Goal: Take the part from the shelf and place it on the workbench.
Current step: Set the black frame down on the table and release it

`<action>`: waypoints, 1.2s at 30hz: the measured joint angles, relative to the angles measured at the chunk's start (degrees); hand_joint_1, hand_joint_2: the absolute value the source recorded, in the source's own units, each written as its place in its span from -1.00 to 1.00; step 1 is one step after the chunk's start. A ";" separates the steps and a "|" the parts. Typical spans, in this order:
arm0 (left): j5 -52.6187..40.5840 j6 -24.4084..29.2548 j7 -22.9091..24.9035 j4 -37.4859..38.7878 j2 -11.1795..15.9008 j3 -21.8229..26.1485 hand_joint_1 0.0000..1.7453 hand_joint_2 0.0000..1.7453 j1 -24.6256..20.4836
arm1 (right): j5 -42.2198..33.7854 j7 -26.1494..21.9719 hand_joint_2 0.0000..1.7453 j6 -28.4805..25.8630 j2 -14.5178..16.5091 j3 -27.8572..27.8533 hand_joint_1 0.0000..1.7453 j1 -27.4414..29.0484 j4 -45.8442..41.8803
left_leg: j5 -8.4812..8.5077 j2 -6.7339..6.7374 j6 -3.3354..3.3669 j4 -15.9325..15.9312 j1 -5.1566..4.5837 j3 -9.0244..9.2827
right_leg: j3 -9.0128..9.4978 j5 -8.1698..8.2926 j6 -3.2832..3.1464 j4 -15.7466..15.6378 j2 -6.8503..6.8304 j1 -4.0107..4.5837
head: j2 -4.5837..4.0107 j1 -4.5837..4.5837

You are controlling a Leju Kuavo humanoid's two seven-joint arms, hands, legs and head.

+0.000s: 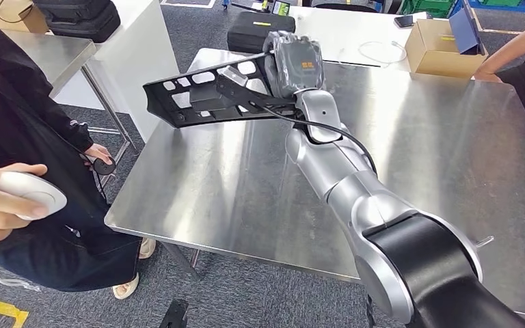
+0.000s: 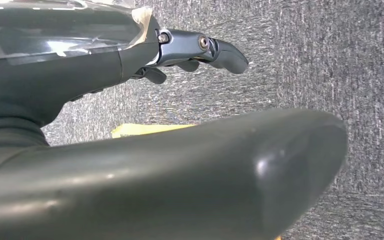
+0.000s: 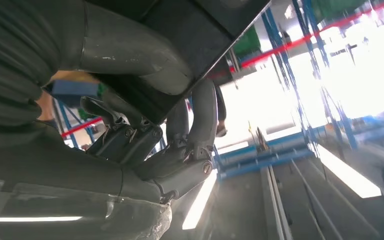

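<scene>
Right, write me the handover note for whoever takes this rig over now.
Right robot hand: grips the long black perforated metal bracket, holding it in the air above the far left part of the shiny steel workbench.
Left robot hand: holds nothing, fingers loosely extended, hanging over grey carpet.
Done: the part is off the shelf and carried over the bench.
Left: lower it, set it down, let go.
Mind the person standing close at the bench's left side.

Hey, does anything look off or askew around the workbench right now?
Nothing is spilled or visibly damaged. The black part is not down yet: the right hand holds it tilted above the workbench, its far end reaching toward the table's left edge. The cardboard box sits at the far edge.
</scene>
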 joint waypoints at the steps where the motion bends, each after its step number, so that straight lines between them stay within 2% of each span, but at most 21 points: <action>1: -0.01 -0.03 -0.05 0.00 -0.02 0.00 -1.00 -1.00 0.01 | 0.21 0.22 1.00 0.08 -0.19 0.02 1.00 0.53 0.24 | -0.02 0.00 0.03 0.02 0.00 0.00 | 0.01 0.00 0.00 0.00 0.00 0.00 | 0.00 -0.01; 8: -0.69 -0.51 0.16 0.02 -0.22 -0.15 -1.00 -1.00 0.09 | 2.95 4.19 1.00 0.98 -1.99 0.33 1.00 4.99 2.17 | -0.07 -0.06 0.12 0.11 -0.02 -0.01 | 0.06 0.00 0.00 -0.01 -0.03 -0.02 | 0.00 -0.01; 16: -0.69 -0.78 0.45 0.04 -0.26 -0.14 -1.00 -1.00 1.42 | 3.55 8.91 1.00 1.92 -5.43 0.22 1.00 8.41 3.79 | -0.11 -0.10 0.18 0.12 -0.11 -0.01 | 0.05 -0.01 0.01 -0.01 -0.05 -0.08 | 0.00 -0.02; 22: -0.71 -0.61 -0.06 0.04 -0.17 -0.11 -1.00 -1.00 3.34 | 3.02 9.70 1.00 2.03 -7.73 -0.09 1.00 10.48 4.61 | -0.13 -0.09 0.21 0.12 -0.15 -0.02 | 0.05 -0.01 0.02 -0.02 -0.04 -0.10 | 0.00 -0.02; 36: -1.91 3.44 -1.63 0.32 -0.16 -0.75 -1.00 -1.00 7.04 | 1.83 11.27 1.00 3.42 -11.04 -1.95 1.00 13.19 5.38 | -0.17 -0.13 0.27 0.12 -0.15 0.03 | 0.13 -0.03 0.03 -0.04 -0.11 -0.12 | 0.00 -0.02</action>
